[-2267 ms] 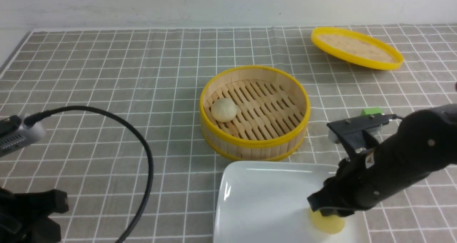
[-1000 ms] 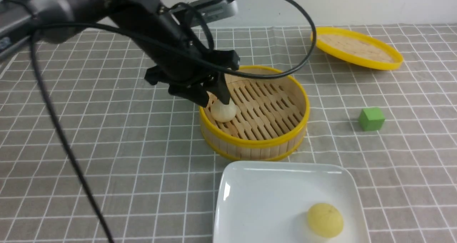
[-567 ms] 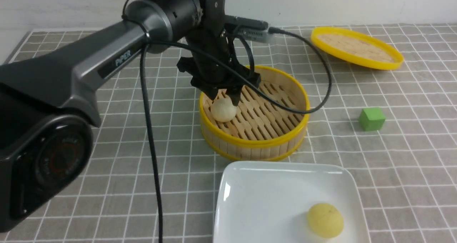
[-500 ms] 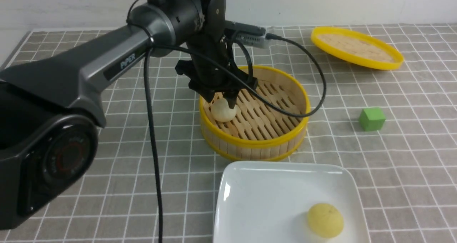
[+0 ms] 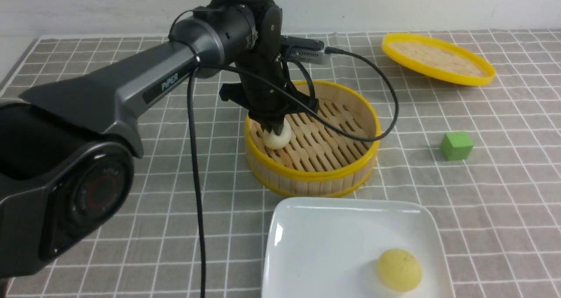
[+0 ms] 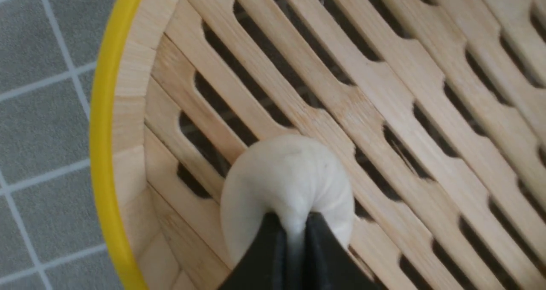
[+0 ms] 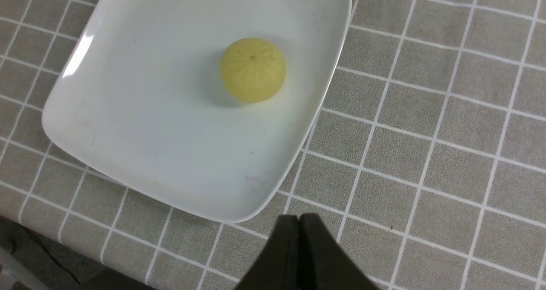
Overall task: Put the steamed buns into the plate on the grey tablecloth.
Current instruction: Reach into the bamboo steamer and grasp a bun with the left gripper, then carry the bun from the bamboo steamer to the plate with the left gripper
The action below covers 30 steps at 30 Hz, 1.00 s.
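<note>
The pale bun (image 5: 276, 139) sits inside the bamboo steamer basket (image 5: 350, 168), near its left wall. My left gripper (image 5: 272, 129) is down on it and shut on the bun; in the left wrist view the two black fingertips (image 6: 273, 234) pinch the dough of the pale bun (image 6: 286, 175). The yellow bun (image 5: 399, 269) lies in the white square plate (image 5: 315, 245) on the grey tablecloth (image 5: 131, 157). My right gripper (image 7: 300, 221) is shut and empty above the cloth beside the plate (image 7: 128, 111), which holds the yellow bun (image 7: 252, 69). The right arm does not show in the front view.
A green cube (image 5: 456, 145) stands on the cloth right of the basket. The flat yellow-rimmed lid (image 5: 438, 59) lies at the back right. The left arm's cable (image 5: 195, 179) hangs down to the front edge. The table's near edge (image 7: 25, 256) shows in the right wrist view.
The right arm left the yellow bun in the plate and went out of the front view. The left arm swung in over the basket, came down and closed on the pale bun.
</note>
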Available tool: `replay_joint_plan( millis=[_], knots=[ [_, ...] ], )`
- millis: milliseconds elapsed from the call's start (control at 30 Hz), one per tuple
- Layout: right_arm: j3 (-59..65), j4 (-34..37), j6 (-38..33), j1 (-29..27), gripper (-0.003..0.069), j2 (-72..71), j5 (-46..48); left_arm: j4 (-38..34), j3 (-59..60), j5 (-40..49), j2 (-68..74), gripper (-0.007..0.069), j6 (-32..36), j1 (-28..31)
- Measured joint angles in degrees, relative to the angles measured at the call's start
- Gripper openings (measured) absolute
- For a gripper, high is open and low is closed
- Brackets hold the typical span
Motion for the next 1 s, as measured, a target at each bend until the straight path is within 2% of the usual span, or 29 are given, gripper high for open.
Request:
replay_joint_plan(
  millis=[167, 333, 567, 600, 700, 767, 1000],
  knots=[
    [0.0, -0.1, 0.18, 0.0, 0.0009, 0.0, 0.0, -8.23, -2.59, 8.21, -9.36, 0.0029, 5.19, -0.24],
    [0.0, -0.17, 0.18, 0.0, 0.0015, 0.0, 0.0, -11.36, -1.69, 9.61, -19.1, 0.0029, 6.28, -1.6],
    [0.0, -0.37, 2.25, 0.0, 0.0022, -1.58, 1.39, -10.97, 12.71, 9.67, -25.51, 0.003, 6.28, -8.79],
    [0.0, -0.37, 3.54, 0.0, 0.0022, -2.66, 2.21, -10.97, 17.99, 9.67, -25.51, 0.003, 6.28, -10.89],
    [0.0, -0.87, 5.23, 0.0, 0.0025, -5.48, 3.29, -10.97, 26.23, 6.31, -25.32, 0.0031, 6.2, -14.36],
    [0.0, -2.03, 6.81, 0.0, 0.0027, -9.68, 4.87, -10.97, 33.24, 0.1, -25.26, 0.0032, 5.0, -17.05],
    [0.0, -4.74, 7.49, 0.0, 0.0031, -19.49, 6.76, -10.34, 40.18, -8.81, -25.32, 0.0042, -1.15, -18.15]
  ],
)
